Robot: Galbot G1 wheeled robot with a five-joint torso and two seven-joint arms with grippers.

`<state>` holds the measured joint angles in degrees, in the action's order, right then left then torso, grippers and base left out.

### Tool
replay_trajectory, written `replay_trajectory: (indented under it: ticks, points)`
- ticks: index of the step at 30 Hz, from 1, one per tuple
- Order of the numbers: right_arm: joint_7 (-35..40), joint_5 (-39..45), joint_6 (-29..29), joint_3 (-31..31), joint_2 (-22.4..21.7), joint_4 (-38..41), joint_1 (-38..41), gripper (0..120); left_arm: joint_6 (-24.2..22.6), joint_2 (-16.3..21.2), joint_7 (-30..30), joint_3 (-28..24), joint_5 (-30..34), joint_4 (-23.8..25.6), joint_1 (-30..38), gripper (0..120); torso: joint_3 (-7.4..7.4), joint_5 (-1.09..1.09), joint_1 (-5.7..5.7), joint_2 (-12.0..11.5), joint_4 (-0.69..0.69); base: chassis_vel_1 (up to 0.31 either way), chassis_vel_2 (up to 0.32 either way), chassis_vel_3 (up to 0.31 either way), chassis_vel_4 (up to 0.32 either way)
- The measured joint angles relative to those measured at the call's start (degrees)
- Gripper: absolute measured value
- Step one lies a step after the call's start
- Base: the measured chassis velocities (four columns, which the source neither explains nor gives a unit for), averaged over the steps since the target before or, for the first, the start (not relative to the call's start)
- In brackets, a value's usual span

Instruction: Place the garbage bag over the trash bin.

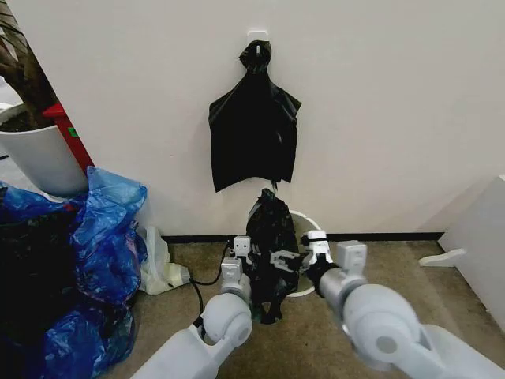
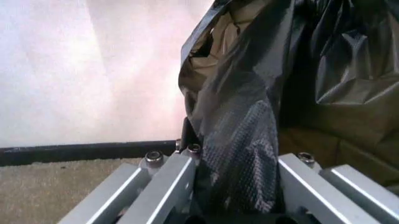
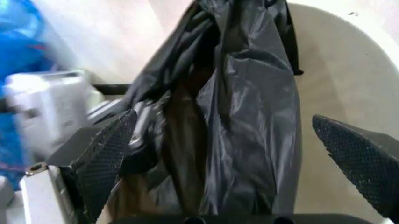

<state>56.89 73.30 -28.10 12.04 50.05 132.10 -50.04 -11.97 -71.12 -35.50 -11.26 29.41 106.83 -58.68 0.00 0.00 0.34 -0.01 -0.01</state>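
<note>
left pincer (image 1: 251,264) clenched on wrinkly glossy garbage bag (image 1: 272,237); right pincer (image 1: 293,259) spread wide around it; round cream trash bin (image 1: 304,284) behind.

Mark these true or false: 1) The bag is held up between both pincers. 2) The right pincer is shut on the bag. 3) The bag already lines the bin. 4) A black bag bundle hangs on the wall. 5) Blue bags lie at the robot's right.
1) True: the bag hangs between the left pincer and right pincer.
2) False: its pads stand apart.
3) False: the bin is behind it.
4) True: bundle.
5) False: blue bags lie left.
</note>
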Motion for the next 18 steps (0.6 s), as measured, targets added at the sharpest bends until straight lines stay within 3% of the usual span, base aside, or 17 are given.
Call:
replay_trajectory:
  ticks: [5,15,18]
  points:
    - [1.18,-2.64,-0.94,1.41,0.73,-2.59,1.17,98,0.15,0.08,0.03,0.21,-0.51,0.54,-0.3,4,0.0,0.0,0.0,0.0,0.0,0.0,0.0,0.0,0.0]
    - [1.39,-6.57,-1.63,2.22,-0.71,-3.75,0.32,64,0.22,-0.21,0.2,0.85,-0.99,1.15,-0.83,4,0.0,0.0,0.0,0.0,-0.01,0.0,0.0,0.0,0.0]
    - [0.58,-8.11,-1.11,1.65,-1.79,-3.77,-0.46,49,0.25,-0.51,0.25,1.02,-1.38,1.16,-1.31,4,0.0,0.0,0.0,0.0,0.0,0.0,0.0,0.0,0.0]
